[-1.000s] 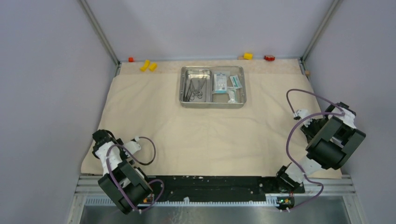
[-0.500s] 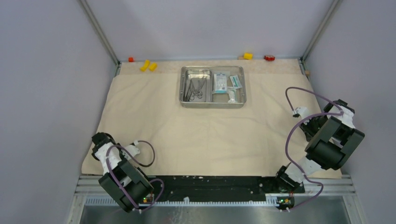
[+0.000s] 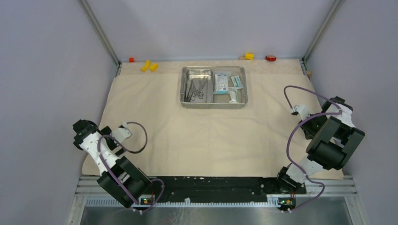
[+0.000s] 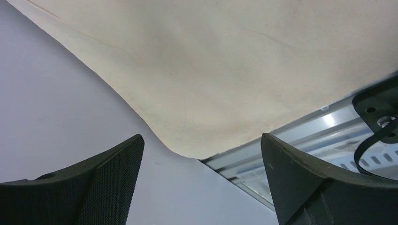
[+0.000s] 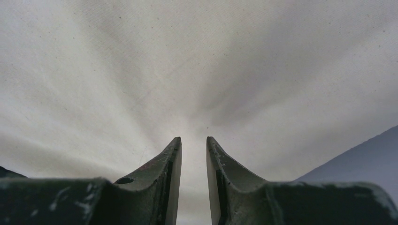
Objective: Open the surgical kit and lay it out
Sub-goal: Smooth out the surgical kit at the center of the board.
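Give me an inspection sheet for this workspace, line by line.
Surface: cloth wrap spread open, nearly flat.
Job's things: steel tray at far centre on the wrap; instruments in its left half, packets in its right half.
Clutter: yellow blocks and red blocks along the far edge.
Grippers: left gripper wide open, empty, near the wrap's near-left corner; right gripper jaws almost together, close to the wrap, grip unclear.
Cables: purple cables loop freely on both arms.
Surroundings: grey walls, frame posts.
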Controlling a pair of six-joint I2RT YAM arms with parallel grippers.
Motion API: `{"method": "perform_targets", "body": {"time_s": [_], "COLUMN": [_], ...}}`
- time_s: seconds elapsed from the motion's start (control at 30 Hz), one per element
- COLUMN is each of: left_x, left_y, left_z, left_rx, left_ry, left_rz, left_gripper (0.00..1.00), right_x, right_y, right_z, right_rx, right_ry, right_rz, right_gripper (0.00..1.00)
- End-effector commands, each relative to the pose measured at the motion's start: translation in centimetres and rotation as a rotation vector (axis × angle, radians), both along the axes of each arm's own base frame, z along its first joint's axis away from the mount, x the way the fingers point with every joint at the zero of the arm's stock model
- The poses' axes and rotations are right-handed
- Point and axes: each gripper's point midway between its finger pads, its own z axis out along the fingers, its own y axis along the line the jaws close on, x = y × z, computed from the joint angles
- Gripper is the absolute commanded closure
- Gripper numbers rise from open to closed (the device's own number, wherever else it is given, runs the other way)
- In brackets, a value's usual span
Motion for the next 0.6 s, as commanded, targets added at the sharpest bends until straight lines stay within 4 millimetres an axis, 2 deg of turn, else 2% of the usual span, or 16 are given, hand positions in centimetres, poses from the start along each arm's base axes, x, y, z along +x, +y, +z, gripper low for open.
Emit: {"method": "perform_targets", "body": {"time_s": [0.0, 0.13, 0.27, 0.4, 0.57], "left_x": [1.5, 2.1, 1.7, 0.3, -2.6], "left_y": [-0.2, 3.2, 5.7, 7.4, 8.7], "left_z": [-0.4, -1.8, -3.2, -4.5, -6.3], "left_rx": [-0.083, -0.032, 0.018, 0.074, 0.113], "left_ry": [-0.044, -0.025, 0.004, 0.060, 0.170], "left_rz": [0.017, 0.070, 0.083, 0.051, 0.045], "left_gripper": [0.01, 0.01, 0.01, 0.01, 0.01], "right_x": [1.5, 1.6, 1.3, 0.8, 0.8], "right_y": [0.0, 0.1, 0.3, 0.2, 0.0], "right_z": [0.7, 0.4, -0.1, -0.5, -0.5], "right_rx": [0.001, 0.005, 0.011, 0.003, -0.009], "right_ry": [-0.041, -0.032, -0.017, -0.002, 0.000], "right_rz": [-0.004, -0.009, -0.015, -0.018, -0.022], "right_gripper": [0.75, 0.76, 0.76, 0.77, 0.77]}}
